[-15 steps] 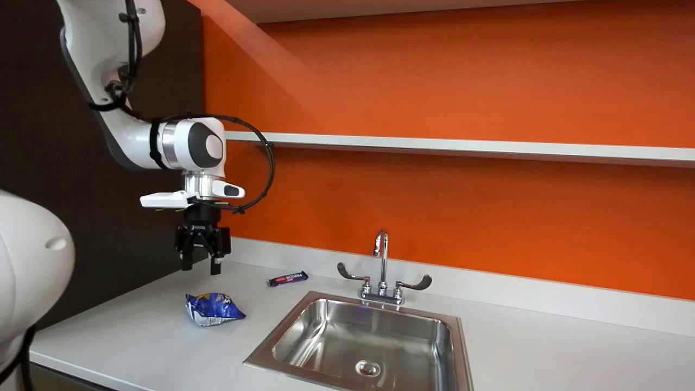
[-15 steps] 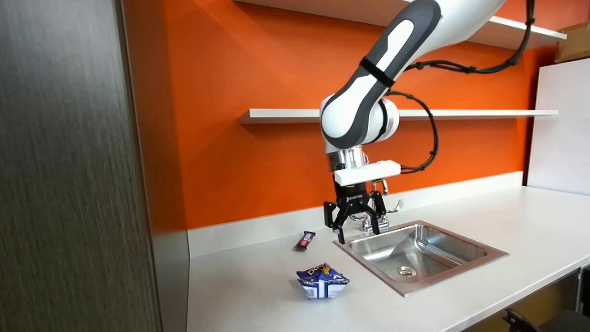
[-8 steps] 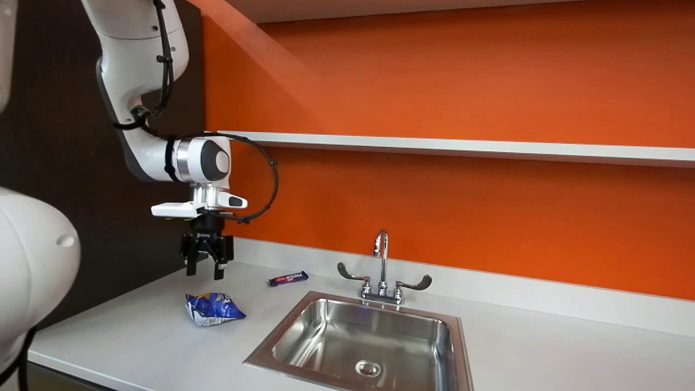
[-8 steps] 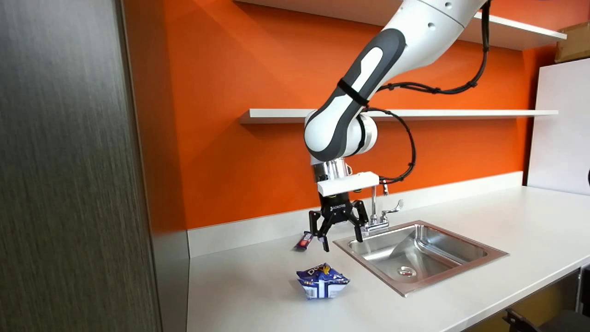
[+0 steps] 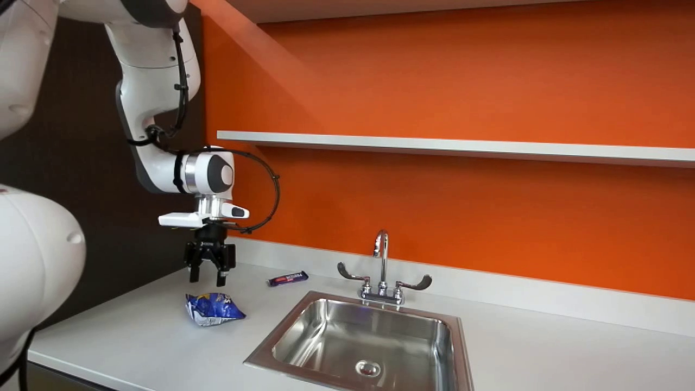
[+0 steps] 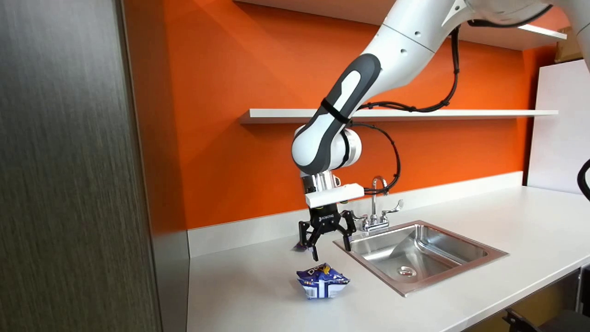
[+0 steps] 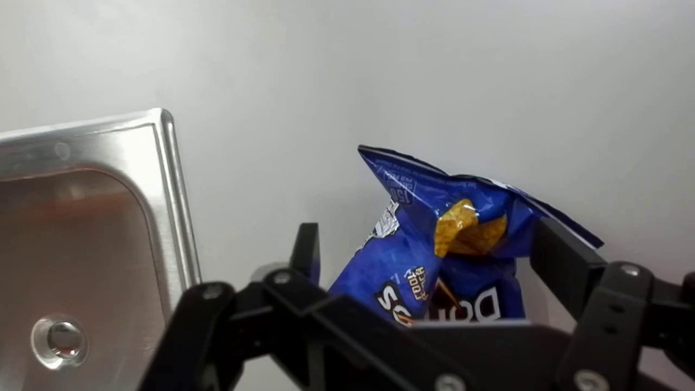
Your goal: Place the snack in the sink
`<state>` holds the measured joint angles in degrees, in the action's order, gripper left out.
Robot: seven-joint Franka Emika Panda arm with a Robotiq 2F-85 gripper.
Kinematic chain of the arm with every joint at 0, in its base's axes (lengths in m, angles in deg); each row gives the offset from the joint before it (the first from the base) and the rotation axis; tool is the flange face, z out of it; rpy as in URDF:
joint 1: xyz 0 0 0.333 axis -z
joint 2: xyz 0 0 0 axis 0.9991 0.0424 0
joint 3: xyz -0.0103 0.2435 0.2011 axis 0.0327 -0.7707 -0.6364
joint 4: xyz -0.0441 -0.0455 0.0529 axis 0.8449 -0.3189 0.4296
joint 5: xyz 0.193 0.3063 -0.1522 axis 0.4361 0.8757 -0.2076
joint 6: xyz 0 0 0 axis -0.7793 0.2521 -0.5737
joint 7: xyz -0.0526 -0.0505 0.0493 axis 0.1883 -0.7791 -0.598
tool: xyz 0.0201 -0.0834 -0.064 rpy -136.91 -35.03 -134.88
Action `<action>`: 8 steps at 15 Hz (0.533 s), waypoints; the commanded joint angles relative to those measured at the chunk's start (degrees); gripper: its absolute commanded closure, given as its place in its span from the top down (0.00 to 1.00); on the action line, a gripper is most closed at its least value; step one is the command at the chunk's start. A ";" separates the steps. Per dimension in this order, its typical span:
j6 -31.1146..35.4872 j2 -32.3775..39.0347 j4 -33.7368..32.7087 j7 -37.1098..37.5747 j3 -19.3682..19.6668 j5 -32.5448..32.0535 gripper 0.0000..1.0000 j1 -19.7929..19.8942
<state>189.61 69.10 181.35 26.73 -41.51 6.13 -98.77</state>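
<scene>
A blue snack bag with chips pictured on it lies on the counter left of the sink. It shows in both exterior views, here (image 5: pixel 214 309) and here (image 6: pixel 322 282), and large in the wrist view (image 7: pixel 369 266). My gripper hangs above the bag, pointing down, in both exterior views, here (image 5: pixel 207 279) and here (image 6: pixel 331 251). In the wrist view the gripper (image 7: pixel 426 239) has its fingers wide apart with the bag showing between and below them; the bag's near part is hidden behind the gripper. The steel sink (image 5: pixel 304 358) also shows in the wrist view (image 7: pixel 176 217).
A purple wrapped bar (image 5: pixel 288 279) lies on the counter near the back wall, partly hidden behind the gripper in an exterior view (image 6: pixel 299 247). A faucet (image 5: pixel 383 266) with two handles stands behind the sink. A white shelf (image 5: pixel 434 144) runs along the orange wall. A dark cabinet panel (image 6: pixel 69 184) stands beside the counter.
My gripper has moved down towards the snack bag, still open; it shifts left in an exterior view and slightly right in an exterior view. The bag and bar have not moved.
</scene>
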 commanded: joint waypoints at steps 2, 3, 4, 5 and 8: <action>-0.43 4.44 -4.47 1.09 2.18 -0.57 1.00 -1.74; -0.53 5.07 -5.03 1.02 2.55 -0.51 1.00 -1.89; -0.57 5.64 -5.49 1.00 2.87 -0.45 1.00 -2.00; -0.59 6.15 -5.93 0.97 3.14 -0.40 1.00 -2.06; -0.61 7.56 -6.89 0.85 3.75 -0.16 1.00 -2.17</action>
<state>189.61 74.98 176.61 26.73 -38.86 6.13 -99.96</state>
